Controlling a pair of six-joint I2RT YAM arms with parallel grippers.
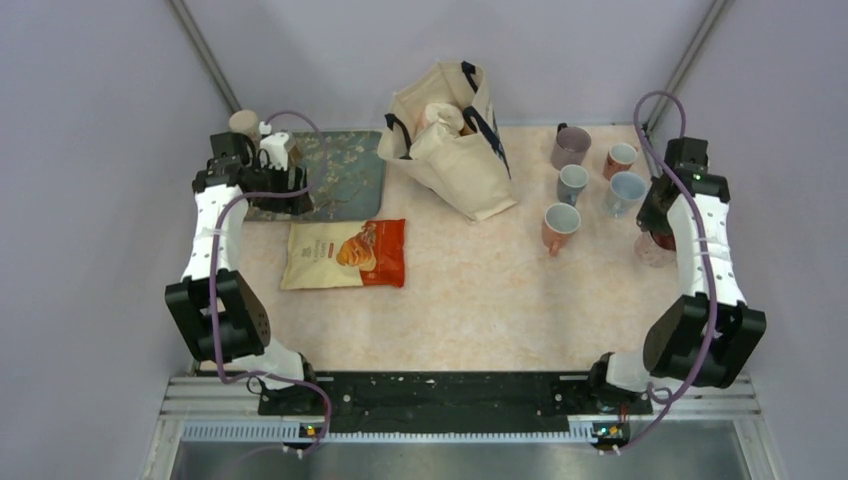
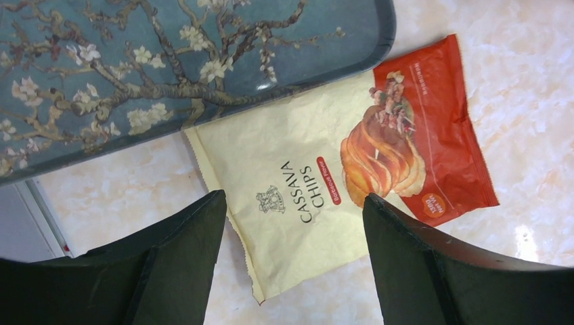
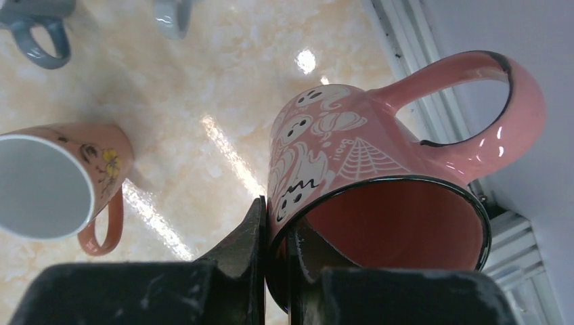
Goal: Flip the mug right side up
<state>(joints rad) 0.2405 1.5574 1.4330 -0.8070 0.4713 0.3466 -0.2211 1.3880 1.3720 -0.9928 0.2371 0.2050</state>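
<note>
Tote bag (image 1: 450, 140): my landmark, centre rear of the table (image 1: 480, 300). Left of it lie the floral tray (image 1: 345, 175) and the chips bag (image 2: 304, 196), with my left gripper (image 2: 291, 203) spread wide above them. Right of it stand five other mugs (image 1: 572, 183). Beyond those, by the table's edge, my right gripper (image 3: 274, 223) is clamped on the pink ghost mug (image 3: 352, 156) at its rim. Bare tabletop lies in front of the bag.

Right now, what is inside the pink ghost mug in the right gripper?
The ghost mug shows bare pink glaze inside, plus one finger of the right gripper, pinching its wall. The nearest part of the inside is hidden behind the gripper's body.
</note>
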